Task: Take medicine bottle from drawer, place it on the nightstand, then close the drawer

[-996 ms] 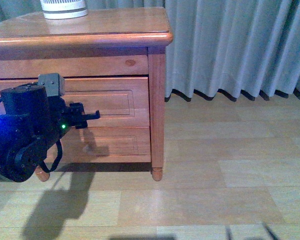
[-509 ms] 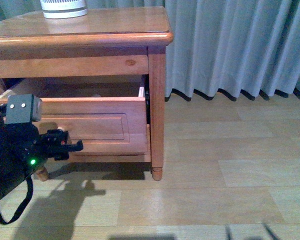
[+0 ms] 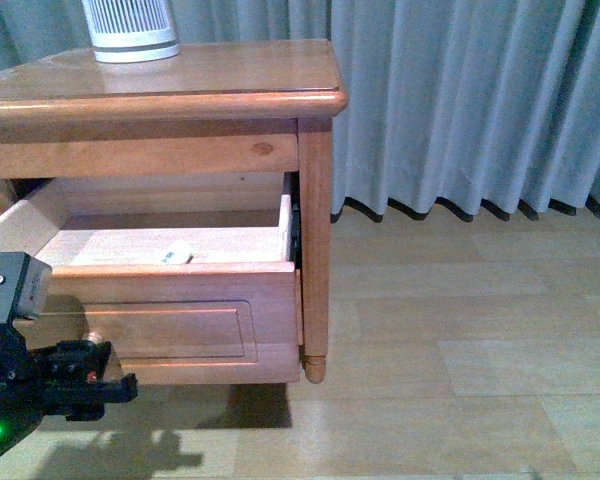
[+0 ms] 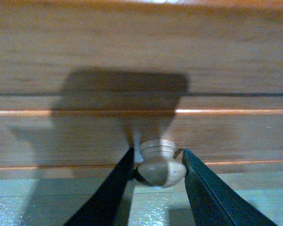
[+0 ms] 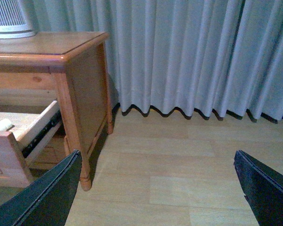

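The drawer (image 3: 180, 330) stands pulled well out of the nightstand (image 3: 230, 75), its pale floor in plain sight. The medicine bottle (image 3: 175, 255) lies on its side there, just behind the front wall and about midway between the side walls. The left gripper (image 4: 158, 160) pinches the round knob (image 4: 159, 167), one finger pressed to each side of it. The right gripper (image 5: 156, 157) hangs spread wide, well apart from the cabinet, with nothing between its jaws. The taking-out looks to be the next step, and the risks lie mostly there. The bottle is small and cylindrical and rests flat, so a finger landing off-centre would likely set it rolling toward a side wall or a corner. Its place close to the front wall leaves little room, so a steep descent could strike the wall's top edge. More pull on the knob might drag the drawer off its runner (image 5: 40, 136). The ribbed canister (image 3: 130, 30) sits at the back edge of the top, left of the middle, so a set-down there could knock it
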Motion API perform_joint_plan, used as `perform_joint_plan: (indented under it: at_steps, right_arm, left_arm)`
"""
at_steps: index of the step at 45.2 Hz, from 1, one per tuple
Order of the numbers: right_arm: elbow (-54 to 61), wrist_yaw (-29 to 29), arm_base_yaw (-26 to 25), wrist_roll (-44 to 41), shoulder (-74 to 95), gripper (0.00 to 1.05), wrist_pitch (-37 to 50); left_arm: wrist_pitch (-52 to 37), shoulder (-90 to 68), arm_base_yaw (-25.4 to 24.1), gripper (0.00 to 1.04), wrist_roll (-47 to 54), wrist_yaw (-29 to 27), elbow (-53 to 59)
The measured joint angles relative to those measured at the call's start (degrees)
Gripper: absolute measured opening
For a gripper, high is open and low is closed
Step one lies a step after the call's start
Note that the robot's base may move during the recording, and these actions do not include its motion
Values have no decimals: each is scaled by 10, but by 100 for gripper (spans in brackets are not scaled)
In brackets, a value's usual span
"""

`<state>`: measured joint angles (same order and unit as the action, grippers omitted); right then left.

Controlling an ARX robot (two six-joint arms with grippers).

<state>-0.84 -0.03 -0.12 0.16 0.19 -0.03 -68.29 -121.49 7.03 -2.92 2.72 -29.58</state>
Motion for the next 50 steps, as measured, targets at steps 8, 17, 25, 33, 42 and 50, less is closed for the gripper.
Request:
perform_joint_plan:
  at_steps: [8, 17, 25, 33, 42, 50]
  right_arm:
    - [0, 0, 0, 0, 0, 98, 0]
    - [0, 0, 0, 0, 0, 98, 0]
    - [0, 0, 0, 0, 0, 98, 0]
    - [0, 0, 0, 0, 0, 98, 0]
    - [0, 0, 0, 0, 0, 98, 0]
    - [0, 0, 0, 0, 0, 98, 0]
  left_arm:
    - [4, 20, 9, 68, 12, 12, 0]
    - [34, 83, 7, 99, 3, 12, 0]
    - [108, 229, -14, 98, 17, 19, -20]
    - [183, 377, -40, 98, 19, 46, -20]
    - [276, 550, -40, 98, 20, 49, 50]
    - [338, 665, -37, 98, 18, 33, 99]
